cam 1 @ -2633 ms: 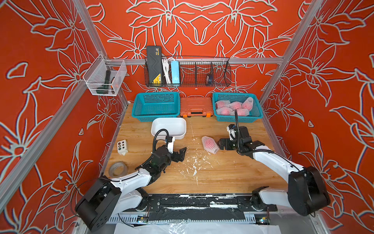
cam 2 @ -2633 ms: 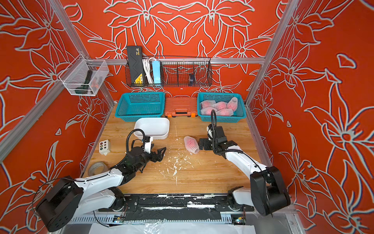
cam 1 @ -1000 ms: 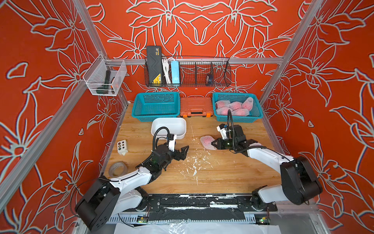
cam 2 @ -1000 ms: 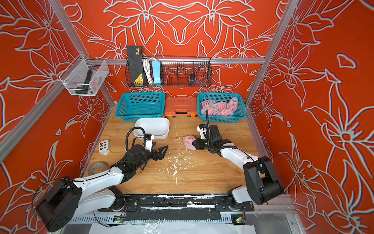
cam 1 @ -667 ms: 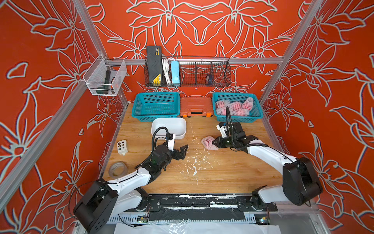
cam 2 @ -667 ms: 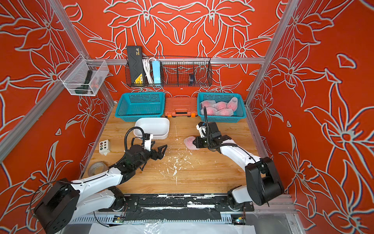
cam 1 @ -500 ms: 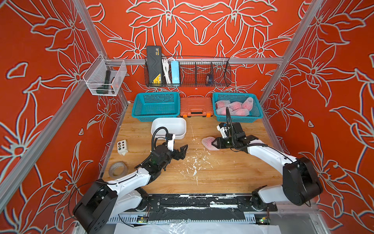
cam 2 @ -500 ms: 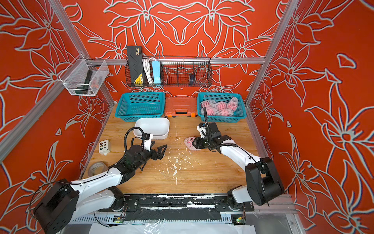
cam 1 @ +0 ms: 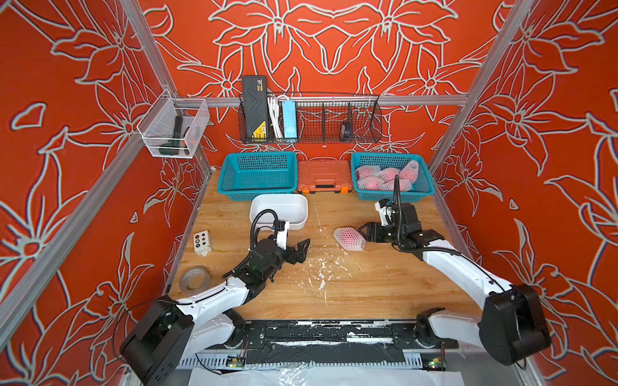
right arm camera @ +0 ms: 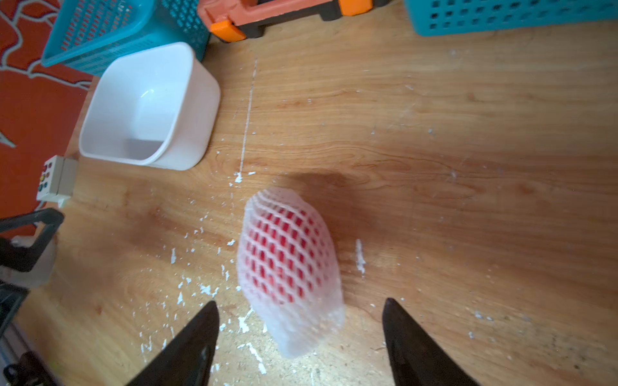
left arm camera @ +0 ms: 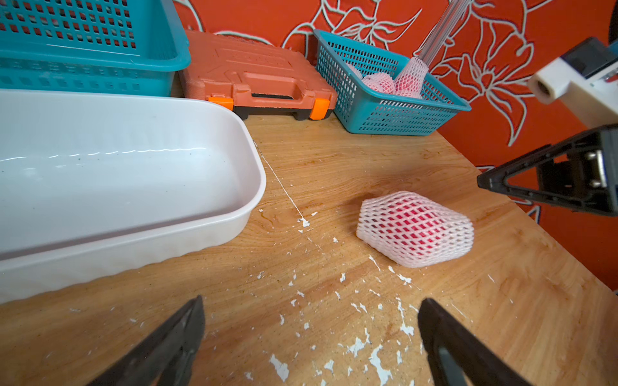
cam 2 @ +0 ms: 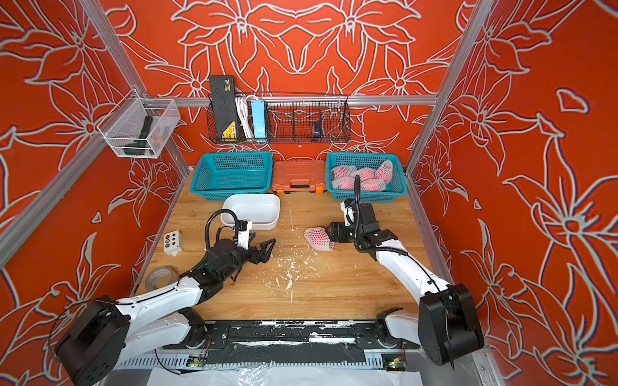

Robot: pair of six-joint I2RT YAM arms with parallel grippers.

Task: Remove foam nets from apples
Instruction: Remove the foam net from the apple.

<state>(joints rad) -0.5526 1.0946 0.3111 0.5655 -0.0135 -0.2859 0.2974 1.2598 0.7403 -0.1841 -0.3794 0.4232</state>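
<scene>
Wood table (cam 1: 368,290): netted apple (cam 1: 349,238), white tub (cam 1: 279,210), tape (cam 1: 182,281)

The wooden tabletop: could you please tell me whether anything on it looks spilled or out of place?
White flecks litter the middle of the tabletop, like crumbs or chipped coating; I cannot tell which. One netted apple lies alone, outside the teal basket.

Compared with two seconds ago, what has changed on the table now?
The right end effector reached to the netted apple, then drew back, still open. The apple lies about where it was, still wrapped. The left end effector, open, the white tray and teal baskets stayed put.
</scene>
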